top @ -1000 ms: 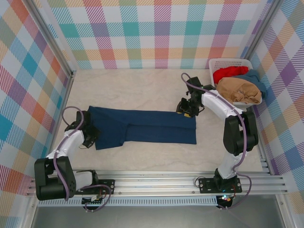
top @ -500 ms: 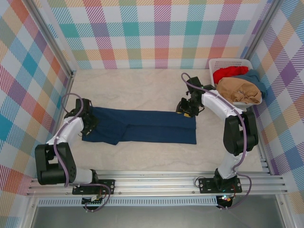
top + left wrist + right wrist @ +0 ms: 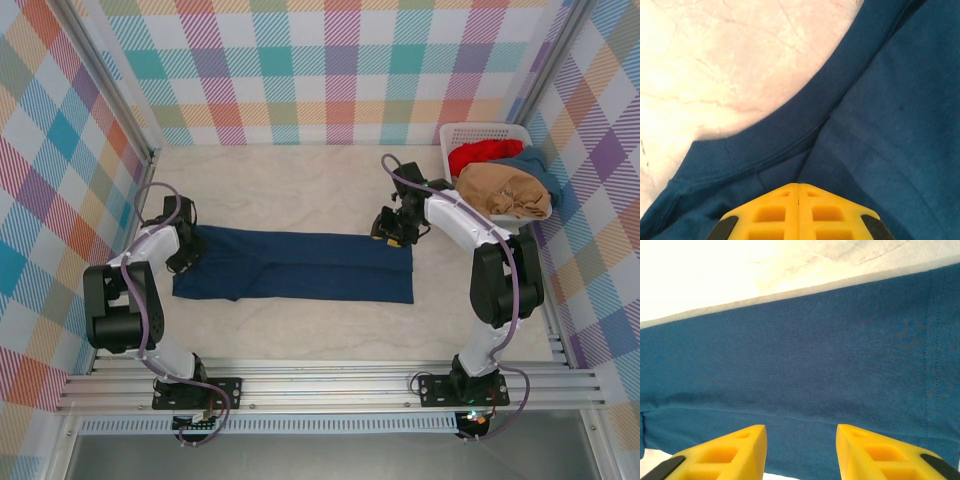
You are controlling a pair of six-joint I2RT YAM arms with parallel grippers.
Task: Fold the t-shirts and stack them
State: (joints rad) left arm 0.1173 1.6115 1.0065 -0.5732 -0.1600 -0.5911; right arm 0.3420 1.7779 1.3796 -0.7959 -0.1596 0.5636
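A navy t-shirt [image 3: 300, 268] lies as a long folded strip across the table's middle. My left gripper [image 3: 187, 250] sits at its left end. In the left wrist view the yellow fingers [image 3: 798, 186] are shut tip to tip, pinching navy cloth [image 3: 890, 100] just below the ribbed neckband [image 3: 765, 135]. My right gripper [image 3: 390, 228] hovers at the strip's far right corner. Its jaws [image 3: 801, 440] stand open over flat navy cloth [image 3: 800, 350], with nothing between them. Red [image 3: 485, 152], tan [image 3: 505, 190] and teal-blue [image 3: 540, 165] t-shirts are heaped in the basket.
The white slatted basket [image 3: 448, 135] stands in the far right corner against the checked wall. Checked walls close in the pale marbled table [image 3: 290, 190] on three sides. A metal rail [image 3: 330, 385] runs along the near edge.
My left gripper has moved toward the far side, dragging the shirt's left end with it, so the near-left flap is drawn in. The right arm has held still.
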